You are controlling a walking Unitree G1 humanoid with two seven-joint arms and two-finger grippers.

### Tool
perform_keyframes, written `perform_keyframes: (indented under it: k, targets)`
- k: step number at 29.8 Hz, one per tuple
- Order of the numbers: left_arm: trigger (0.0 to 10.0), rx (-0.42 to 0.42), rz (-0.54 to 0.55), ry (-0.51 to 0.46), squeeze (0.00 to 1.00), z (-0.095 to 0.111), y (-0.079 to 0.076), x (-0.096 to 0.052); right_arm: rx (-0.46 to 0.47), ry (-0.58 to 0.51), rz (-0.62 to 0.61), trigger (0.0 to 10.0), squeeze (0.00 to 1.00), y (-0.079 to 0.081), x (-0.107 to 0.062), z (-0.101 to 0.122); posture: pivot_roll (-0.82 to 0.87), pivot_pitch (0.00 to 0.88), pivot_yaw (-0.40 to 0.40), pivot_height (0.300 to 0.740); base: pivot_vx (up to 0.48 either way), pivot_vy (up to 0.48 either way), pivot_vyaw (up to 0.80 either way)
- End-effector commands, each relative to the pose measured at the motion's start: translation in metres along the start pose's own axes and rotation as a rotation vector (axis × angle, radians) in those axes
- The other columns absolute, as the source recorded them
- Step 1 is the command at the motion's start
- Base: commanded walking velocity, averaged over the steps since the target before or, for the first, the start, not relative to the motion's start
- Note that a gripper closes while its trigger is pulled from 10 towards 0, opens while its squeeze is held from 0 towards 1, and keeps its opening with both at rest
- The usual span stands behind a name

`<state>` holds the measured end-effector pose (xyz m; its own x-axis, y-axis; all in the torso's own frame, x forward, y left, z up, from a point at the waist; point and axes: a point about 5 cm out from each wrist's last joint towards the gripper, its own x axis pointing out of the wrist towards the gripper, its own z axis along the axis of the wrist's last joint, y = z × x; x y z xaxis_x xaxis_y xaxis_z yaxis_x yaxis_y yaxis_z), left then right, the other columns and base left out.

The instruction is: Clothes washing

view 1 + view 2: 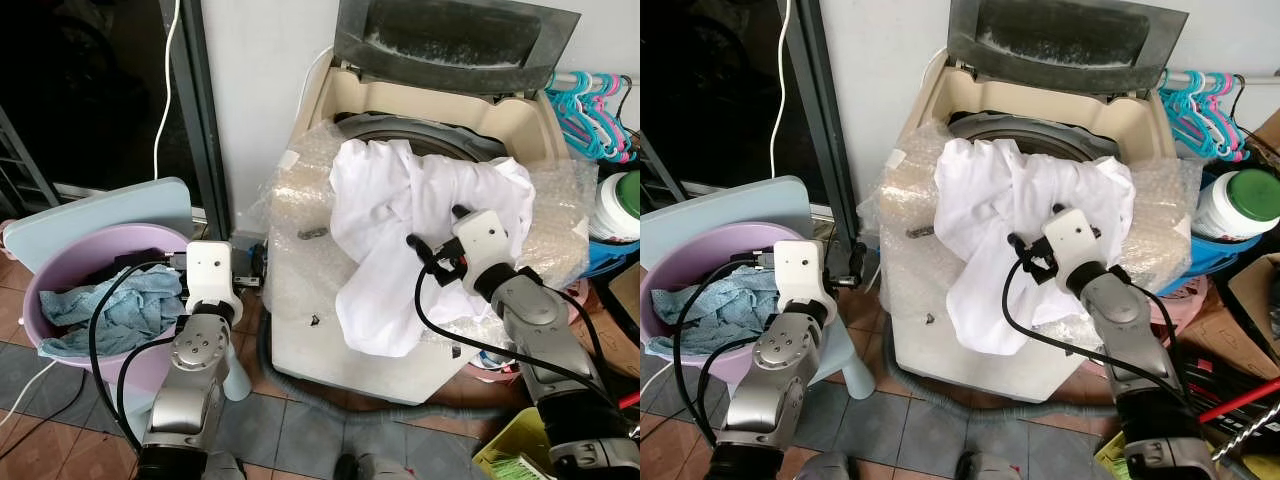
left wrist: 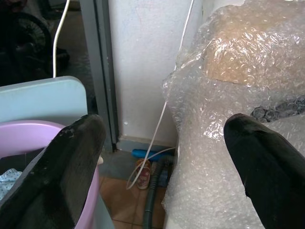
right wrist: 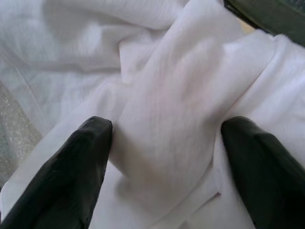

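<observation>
White garment (image 1: 400,230) lies heaped over the front rim of the top-loading washing machine (image 1: 310,300), part in the drum mouth, part hanging down the front panel. Long axis runs roughly 1 o'clock to 7 o'clock in the head views, lower end toward 7. Folds bunched; sleeves or collar cannot be sorted out. Drum interior mostly hidden by the cloth. Lid (image 1: 450,35) stands open at 12 o'clock. Bubble wrap (image 1: 290,210) covers the machine's top corners and front.

Right claw (image 3: 162,157) pressed into the cloth, fingers (image 3: 71,176) spread wide with a ridge of fabric between them, not pinched.

Left claw (image 2: 167,167) open, holding nothing, between machine and pink basin (image 1: 60,275) at 9 o'clock. Basin holds a blue cloth (image 1: 120,305); its near side is hidden by the left arm.
</observation>
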<state>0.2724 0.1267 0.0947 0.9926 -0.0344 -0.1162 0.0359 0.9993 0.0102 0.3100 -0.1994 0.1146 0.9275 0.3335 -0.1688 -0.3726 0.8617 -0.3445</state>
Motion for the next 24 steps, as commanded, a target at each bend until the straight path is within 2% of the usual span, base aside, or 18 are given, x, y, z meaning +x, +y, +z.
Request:
perform_keyframes:
  k: [1,7,24]
  targets:
    - [10.0,0.001,-0.019,-0.027,0.0,0.006,-0.002,0.0,0.009,0.026,-0.015,0.0,0.0,-0.003,0.005,0.002,-0.04,0.0,-0.046,0.74,0.0,0.0,0.0]
    - [10.0,0.004,-0.007,-0.028,0.0,0.007,0.001,0.001,0.051,0.036,-0.026,0.0,0.0,0.0,0.01,0.003,-0.03,0.0,-0.047,0.74,0.0,0.0,0.0]
    - [10.0,0.016,0.011,-0.022,0.0,0.006,0.002,0.003,0.113,0.015,-0.073,0.0,0.0,-0.008,0.02,0.01,-0.03,0.0,-0.054,0.74,0.0,0.0,0.0]
